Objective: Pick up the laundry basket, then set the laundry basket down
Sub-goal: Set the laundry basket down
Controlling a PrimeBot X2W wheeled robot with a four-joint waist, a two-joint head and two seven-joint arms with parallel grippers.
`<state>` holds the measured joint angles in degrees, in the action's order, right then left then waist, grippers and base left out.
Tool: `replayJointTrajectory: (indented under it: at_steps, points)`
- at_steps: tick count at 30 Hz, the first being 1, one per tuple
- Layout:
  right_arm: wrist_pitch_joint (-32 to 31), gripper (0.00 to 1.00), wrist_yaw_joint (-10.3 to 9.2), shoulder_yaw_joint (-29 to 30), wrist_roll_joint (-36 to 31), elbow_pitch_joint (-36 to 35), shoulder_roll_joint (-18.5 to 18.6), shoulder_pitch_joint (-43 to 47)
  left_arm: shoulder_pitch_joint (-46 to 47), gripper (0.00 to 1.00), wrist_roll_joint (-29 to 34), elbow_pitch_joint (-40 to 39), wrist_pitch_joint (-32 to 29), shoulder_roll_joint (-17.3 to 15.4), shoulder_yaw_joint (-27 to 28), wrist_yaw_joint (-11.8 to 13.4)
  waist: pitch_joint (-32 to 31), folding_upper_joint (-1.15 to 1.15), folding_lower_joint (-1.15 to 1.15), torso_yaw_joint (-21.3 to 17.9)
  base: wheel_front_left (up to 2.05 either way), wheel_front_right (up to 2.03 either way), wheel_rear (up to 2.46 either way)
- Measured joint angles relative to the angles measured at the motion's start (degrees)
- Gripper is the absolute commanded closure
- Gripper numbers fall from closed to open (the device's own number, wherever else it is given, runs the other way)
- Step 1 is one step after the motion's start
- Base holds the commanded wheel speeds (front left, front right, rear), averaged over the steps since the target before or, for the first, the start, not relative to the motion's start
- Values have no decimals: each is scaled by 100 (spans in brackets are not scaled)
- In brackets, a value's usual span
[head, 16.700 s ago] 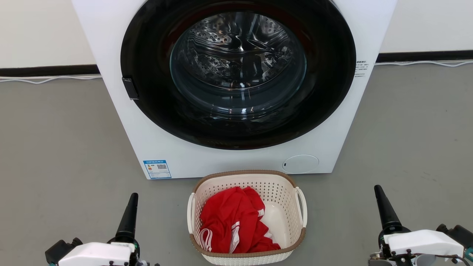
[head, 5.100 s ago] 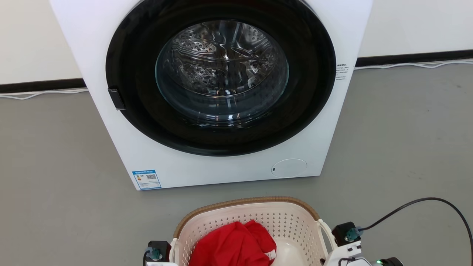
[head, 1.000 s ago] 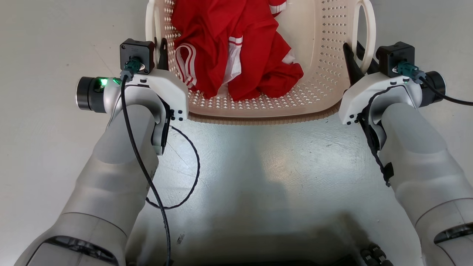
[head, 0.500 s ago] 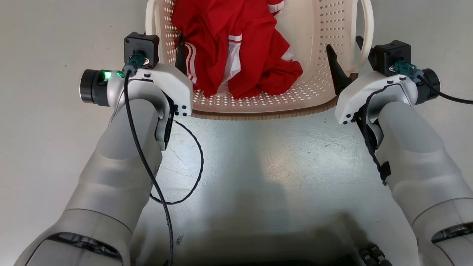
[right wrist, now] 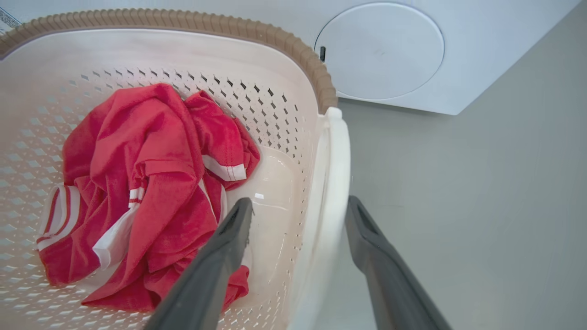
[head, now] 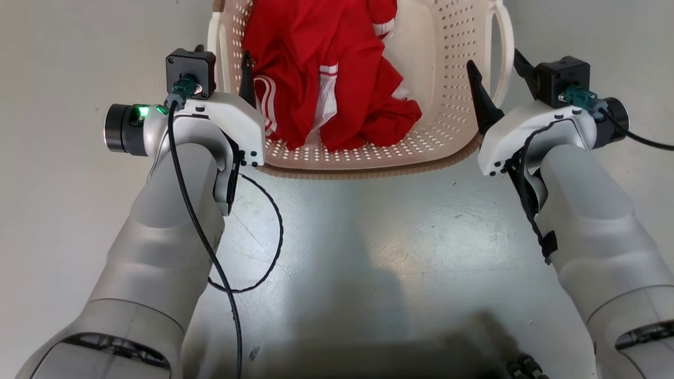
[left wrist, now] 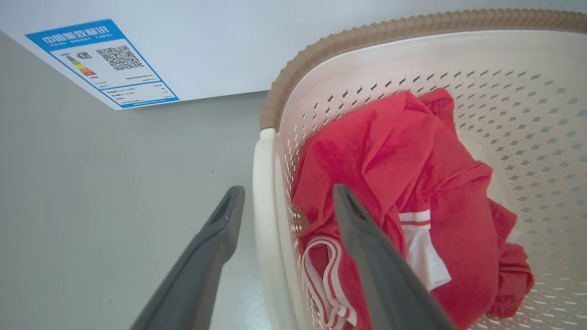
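Observation:
The cream perforated laundry basket [head: 447, 79] with its brown woven-look rim [head: 368, 171] sits on the grey floor just ahead of me, a red garment [head: 337, 68] with white stripes lying in it. My left gripper [head: 224, 63] is open astride the left loop handle [head: 213, 42]: one finger inside the basket, one outside. The left wrist view shows that gripper [left wrist: 289, 189] with the white handle [left wrist: 263, 206] between its spread fingers. My right gripper [head: 496, 66] is open the same way around the right handle [head: 503, 47], also seen as the gripper [right wrist: 299, 200] straddling the handle [right wrist: 332, 183].
The white washing machine [left wrist: 183, 46] stands just beyond the basket, its round service cover [right wrist: 380, 50] near the right handle. A black cable [head: 263, 252] loops over the floor by my left forearm. My dark base [head: 421, 363] fills the bottom edge.
Both grippers' fingers, spread apart at the handles a second ago, are still spread apart. Since 5 s ago the head has tilted down, so the washing machine has left the head view.

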<state>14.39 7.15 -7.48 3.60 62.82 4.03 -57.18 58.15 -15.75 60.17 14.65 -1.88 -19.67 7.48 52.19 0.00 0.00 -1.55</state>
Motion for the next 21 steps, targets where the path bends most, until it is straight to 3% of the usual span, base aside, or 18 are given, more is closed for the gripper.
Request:
replayJointTrajectory:
  at_steps: [11,21]
  points:
    - [0,0,0,14,209,-378,-5,512,-448,0,62,-4,0,7,229,-151,-709,0,0,-28,0,0,0]
    - [0,0,0,30,396,-650,-15,1092,-1201,0,54,-505,0,10,553,-280,-1592,0,0,-52,0,0,0]
